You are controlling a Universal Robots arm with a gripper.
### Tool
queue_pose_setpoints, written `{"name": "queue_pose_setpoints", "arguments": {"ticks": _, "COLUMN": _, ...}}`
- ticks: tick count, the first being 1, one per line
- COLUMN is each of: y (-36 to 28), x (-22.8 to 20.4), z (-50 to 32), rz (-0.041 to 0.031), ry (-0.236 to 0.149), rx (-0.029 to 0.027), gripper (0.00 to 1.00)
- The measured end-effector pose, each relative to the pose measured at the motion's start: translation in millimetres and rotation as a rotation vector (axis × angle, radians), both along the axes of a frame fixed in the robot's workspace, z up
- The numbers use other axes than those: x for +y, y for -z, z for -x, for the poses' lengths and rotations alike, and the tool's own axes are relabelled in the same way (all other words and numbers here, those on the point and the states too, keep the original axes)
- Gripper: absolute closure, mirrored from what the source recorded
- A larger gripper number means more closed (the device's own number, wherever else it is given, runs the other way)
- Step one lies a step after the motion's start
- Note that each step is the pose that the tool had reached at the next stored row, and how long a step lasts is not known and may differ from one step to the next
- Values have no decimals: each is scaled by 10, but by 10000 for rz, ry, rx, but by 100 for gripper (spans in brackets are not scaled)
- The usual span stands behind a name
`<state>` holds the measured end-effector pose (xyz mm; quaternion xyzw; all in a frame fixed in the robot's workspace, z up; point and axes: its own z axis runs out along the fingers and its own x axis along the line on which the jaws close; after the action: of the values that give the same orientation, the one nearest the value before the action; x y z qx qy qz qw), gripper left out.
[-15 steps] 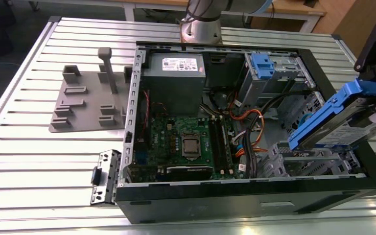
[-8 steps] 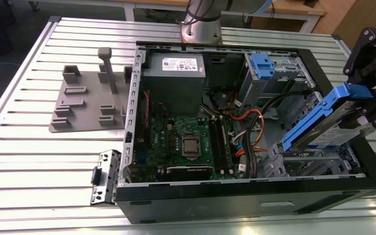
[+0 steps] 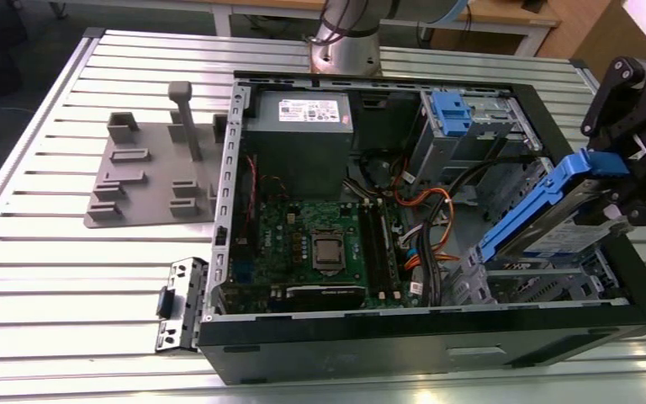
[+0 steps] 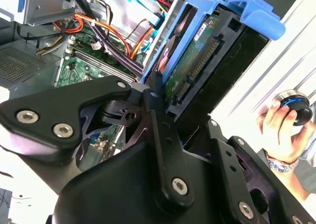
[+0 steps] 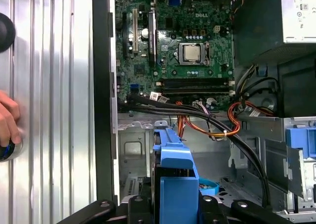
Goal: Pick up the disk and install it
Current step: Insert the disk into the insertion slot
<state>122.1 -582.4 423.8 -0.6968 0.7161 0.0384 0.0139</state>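
Fingers (image 4: 158,93) grip the blue-framed disk (image 3: 553,210) above the open computer case (image 3: 436,332).

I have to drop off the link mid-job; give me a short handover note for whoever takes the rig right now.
Gripper: shut on the disk, clamping its blue carrier end, as both wrist views show.
Disk: held tilted above the drive bay area at the exterior view's right of the open computer case, not seated.
Done: pick-up.
Left: installing it in the case.
Note: a person's hand rests on a round knob on the table beside the case.
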Motion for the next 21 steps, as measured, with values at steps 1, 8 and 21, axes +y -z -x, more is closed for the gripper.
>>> {"name": "queue_pose_setpoints", "arguments": {"ticks": 1, "y": 17, "x": 0, "z": 0, "rz": 0, "ry": -1, "rx": 0, "gripper": 64}}
{"name": "queue_pose_setpoints", "arguments": {"ticks": 8, "y": 141, "x": 0, "z": 3, "rz": 0, "ry": 0, "rx": 0, "gripper": 64}}
{"name": "queue_pose_setpoints", "arguments": {"ticks": 21, "y": 371, "x": 0, "z": 9, "rz": 0, "ry": -1, "rx": 0, "gripper": 64}}
